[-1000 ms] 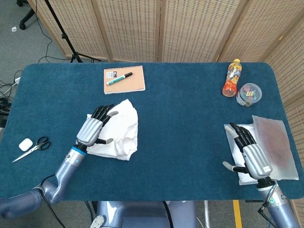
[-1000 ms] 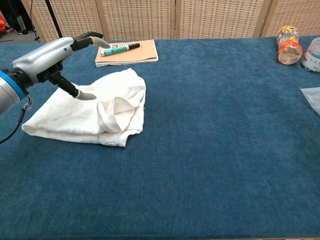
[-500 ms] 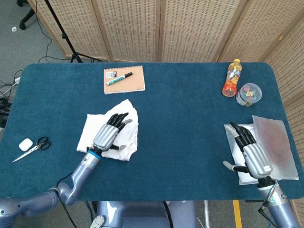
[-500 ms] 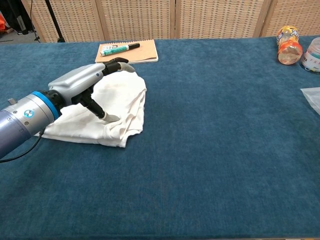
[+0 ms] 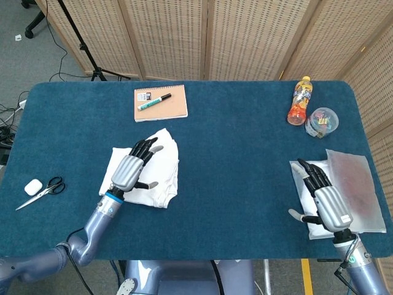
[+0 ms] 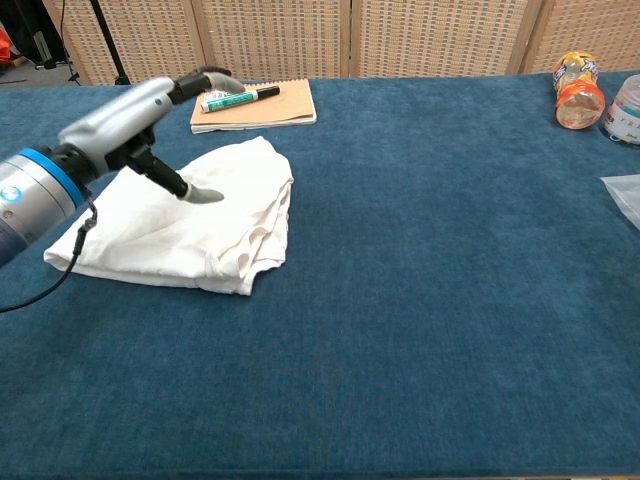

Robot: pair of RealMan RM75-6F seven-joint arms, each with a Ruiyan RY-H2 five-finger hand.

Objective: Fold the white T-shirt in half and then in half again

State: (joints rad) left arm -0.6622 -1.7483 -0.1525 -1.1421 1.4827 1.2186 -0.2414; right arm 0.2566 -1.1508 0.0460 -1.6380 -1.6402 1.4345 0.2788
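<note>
The white T-shirt (image 5: 167,177) lies folded into a rough rectangle on the blue table, left of centre. In the chest view the shirt (image 6: 235,235) shows its layered edges on the right side. My left hand (image 5: 131,170) is over the shirt's left half, fingers stretched out and apart, holding nothing. The chest view shows the left hand (image 6: 125,118) raised above the cloth with the thumb pointing down at it; whether it touches is unclear. My right hand (image 5: 326,200) lies open and flat at the table's right side, far from the shirt.
A notebook (image 5: 161,103) with a green marker (image 5: 153,101) lies behind the shirt. Scissors (image 5: 43,190) and a small white case (image 5: 32,186) are at the left edge. A bottle (image 5: 299,101) and clear tub (image 5: 322,121) stand back right. A white sheet (image 5: 299,177) and plastic bag (image 5: 356,184) lie under and beside the right hand.
My left hand swept right across the shirt, pressing it, then drew back left and rose. The rumpled fold in the middle now lies flatter. The right hand has not moved.
</note>
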